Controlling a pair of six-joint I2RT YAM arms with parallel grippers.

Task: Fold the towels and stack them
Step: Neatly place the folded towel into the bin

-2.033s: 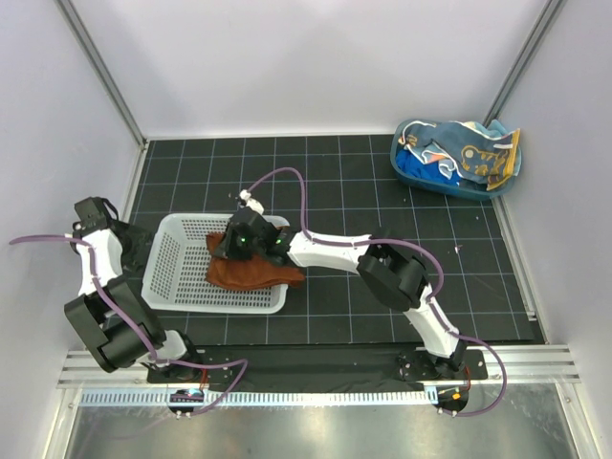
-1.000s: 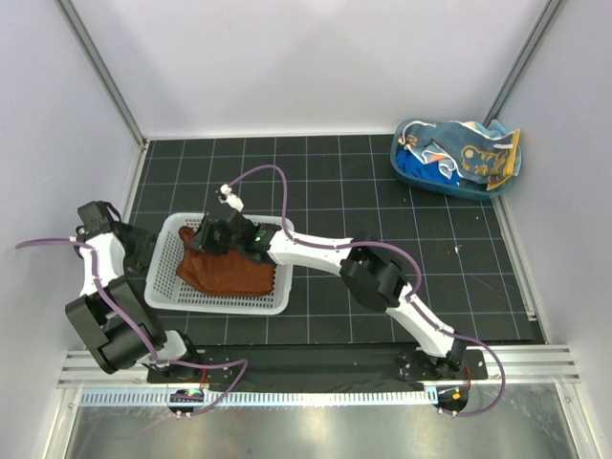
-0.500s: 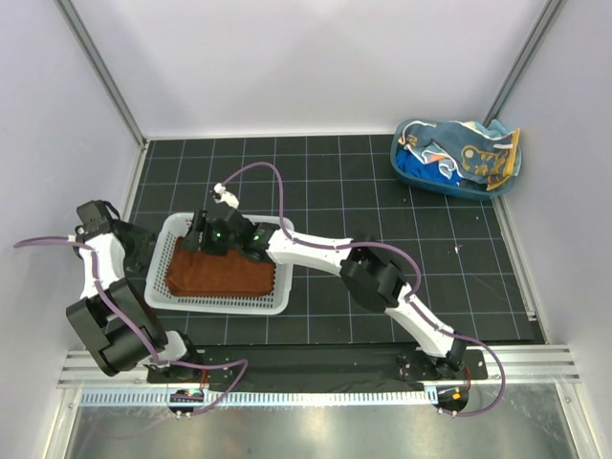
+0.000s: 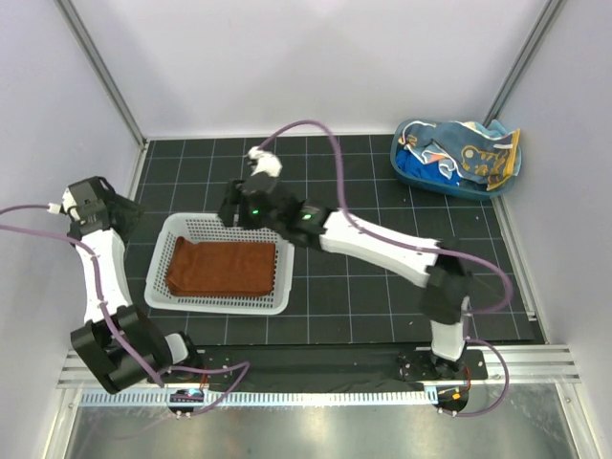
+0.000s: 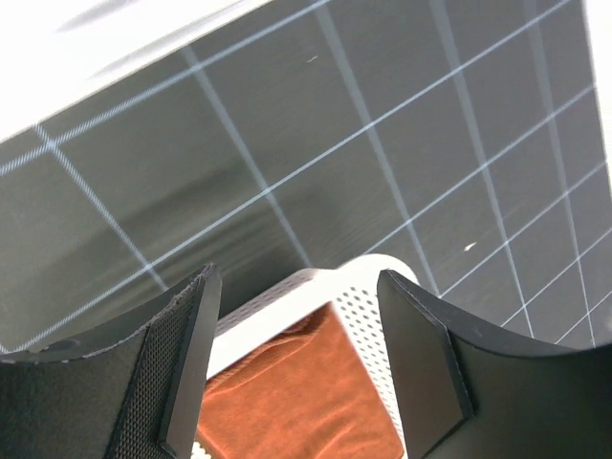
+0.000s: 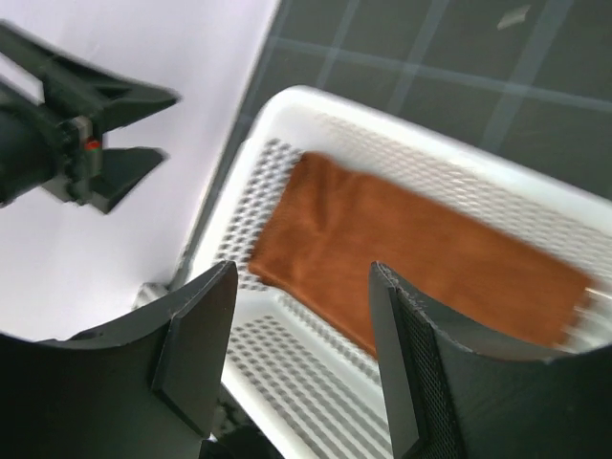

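A rust-brown towel [image 4: 222, 268] lies folded flat inside the white mesh basket [image 4: 215, 304]. My right gripper [image 4: 234, 207] hovers above the basket's far edge, open and empty. In the right wrist view the towel [image 6: 411, 253] shows beyond the open gripper [image 6: 301, 277]. My left gripper [image 4: 117, 212] hangs left of the basket, open and holding nothing. From the left wrist the towel [image 5: 296, 402] and the basket corner [image 5: 378, 277] appear below the spread gripper [image 5: 298, 287]. More towels, a light blue spotted one [image 4: 478, 153] and a royal blue one [image 4: 421, 172], are heaped in a blue tub.
The blue tub [image 4: 406, 170] stands at the back right corner of the black gridded mat. White walls and metal posts close in the left, back and right sides. The left arm [image 6: 67, 143] shows past the basket in the right wrist view.
The right gripper opened, let go of the brown towel and lifted back over the basket's far edge. The towel now lies flat in the basket. The left arm rose on the left.
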